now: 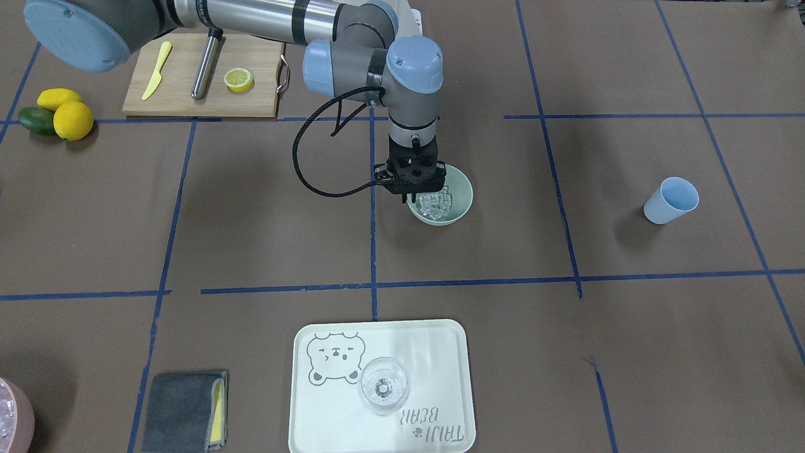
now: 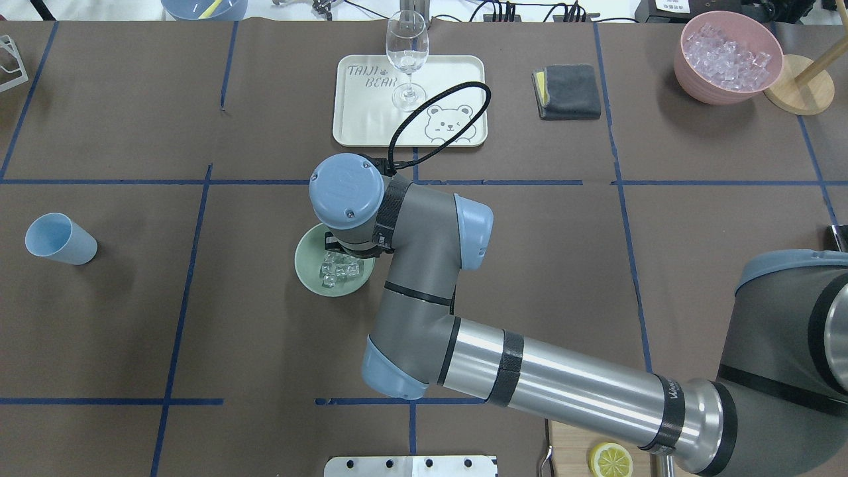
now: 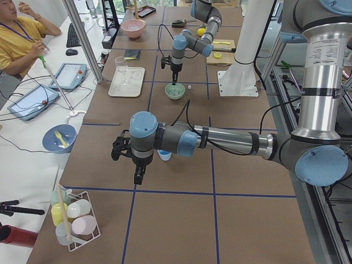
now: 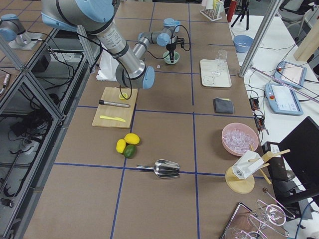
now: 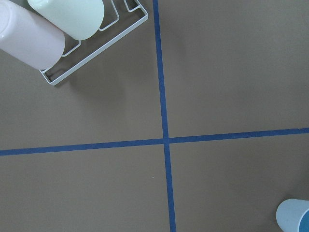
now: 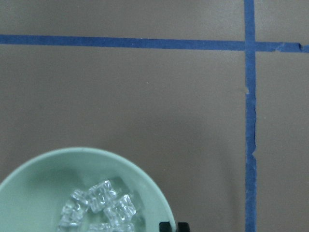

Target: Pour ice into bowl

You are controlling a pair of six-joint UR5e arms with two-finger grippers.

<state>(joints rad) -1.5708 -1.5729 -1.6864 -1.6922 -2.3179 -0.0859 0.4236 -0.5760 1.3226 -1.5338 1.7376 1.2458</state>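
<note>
The pale sage-green bowl (image 1: pixel 462 195) stands near the table's middle with a handful of clear ice cubes (image 1: pixel 437 202) in it. It also shows in the overhead view (image 2: pixel 308 265) and the right wrist view (image 6: pixel 38 183), ice (image 6: pixel 101 203) inside. My right gripper (image 1: pixel 412 196) points straight down at the bowl's rim. Its fingertips (image 6: pixel 166 226) sit a little apart, closing, just beside the rim; I cannot tell if they pinch it. My left gripper (image 3: pixel 138 177) hangs over bare table near the pale blue cup (image 1: pixel 670 200), which lies on its side; I cannot tell if it is open.
A white tray (image 1: pixel 440 352) holds a clear glass (image 1: pixel 383 385). A grey cloth (image 1: pixel 185 409) lies beside it. A cutting board (image 1: pixel 201 75) with knife and lemon half stands behind. A pink bowl of ice (image 2: pixel 727 56) and a metal scoop (image 4: pixel 166 169) are on my right.
</note>
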